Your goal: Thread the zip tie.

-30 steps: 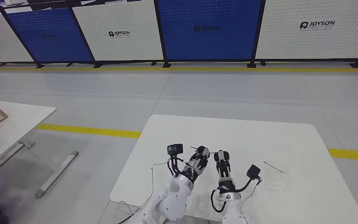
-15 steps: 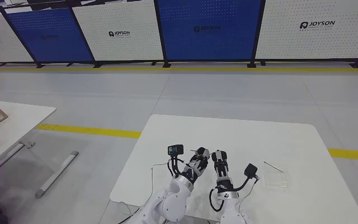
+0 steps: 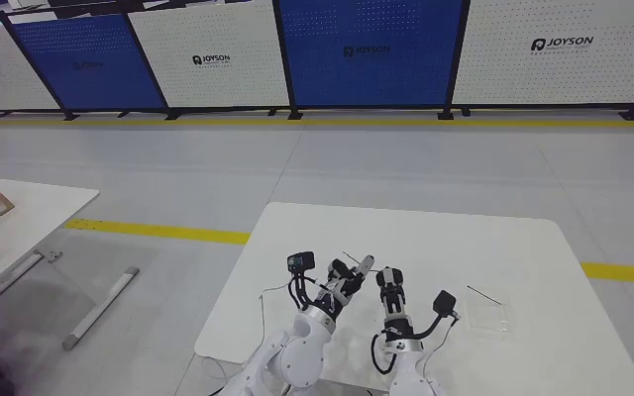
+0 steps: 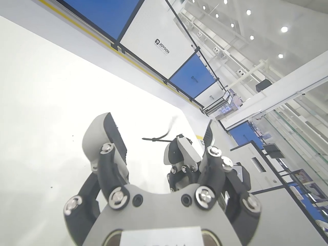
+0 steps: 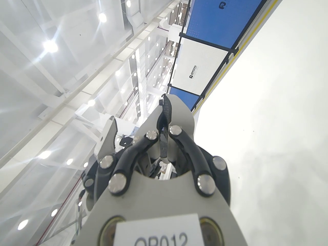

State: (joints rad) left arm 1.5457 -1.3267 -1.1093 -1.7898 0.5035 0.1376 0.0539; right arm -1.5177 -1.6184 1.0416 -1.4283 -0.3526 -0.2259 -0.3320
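Robot arms sit side by side over the near edge of a white table [image 3: 416, 228]. The right gripper [image 4: 180, 142] is closed, pinching a thin black zip tie [image 4: 156, 138]. In the right wrist view the strap runs crosswise btwn its fingertips. Past the tips a short length pokes out sideways toward the left arm's side, w/ a blurred tail curving up off it.

The left gripper [image 4: 157, 125] is spread wide and holds nothing. From its own wrist camera the tie's free end shows in the window btwn its two fingers [image 4: 107, 129], but farther out, not yet btwn the pads. It runs roughly crosswise there, finger to finger, rather than pointing at the palm.

So the tie lies ahead of the left gripper, near it but apart.

Judgement: the left arm is the one to close the gap, since the right has the strap. It would need to catch that free end w/o knocking it aside. Which end is the head, and whether any loop is made, is too small to tell.

Well apart on the right arm's side is a clear tray [image 3: 492, 319], w/ a spare tie [image 3: 484, 294] at its far edge; on it or just beside it, can't tell.
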